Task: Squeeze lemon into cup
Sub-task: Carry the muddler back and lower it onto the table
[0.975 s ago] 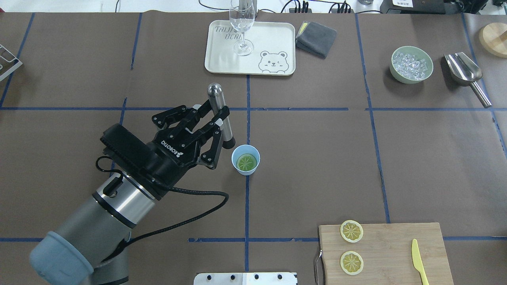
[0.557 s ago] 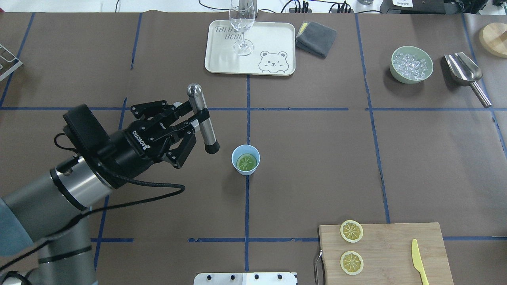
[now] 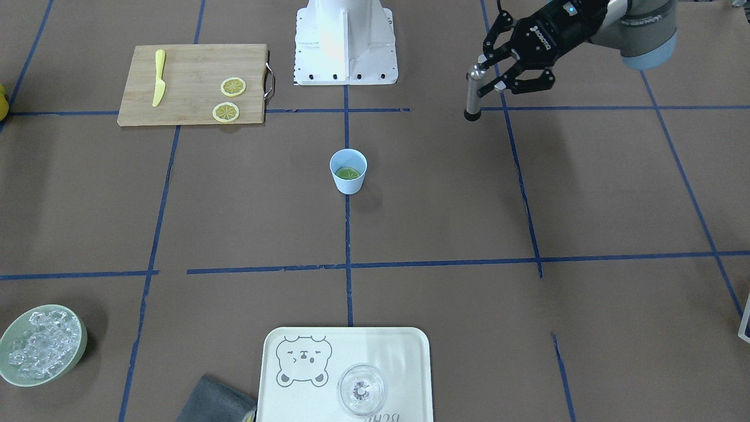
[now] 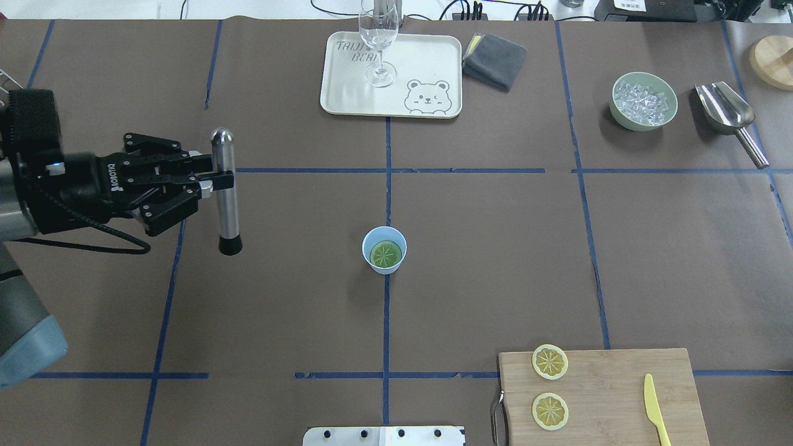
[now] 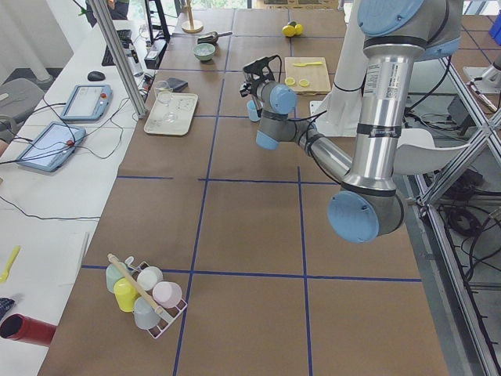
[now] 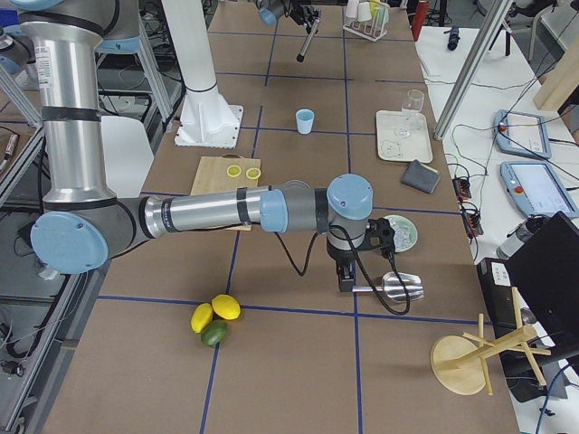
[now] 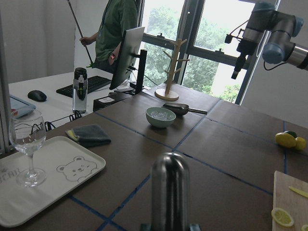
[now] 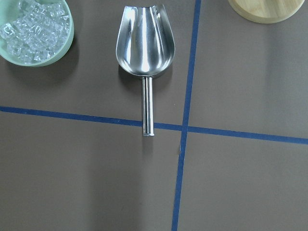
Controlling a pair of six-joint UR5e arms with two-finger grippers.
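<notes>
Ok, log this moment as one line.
left gripper: shut on steel muddler, apart from cup | lemon slice: in cup | right gripper: above ice scoop

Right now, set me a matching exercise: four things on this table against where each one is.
1 silver metal rod with a black tip
2 clear stemmed glass
3 yellow plastic knife
4 round lemon slice

A on the wooden cutting board
B inside the light blue plastic cup
C in the left pincer
D on the white bear-print tray

Pairs: 1-C, 2-D, 3-A, 4-B
</notes>
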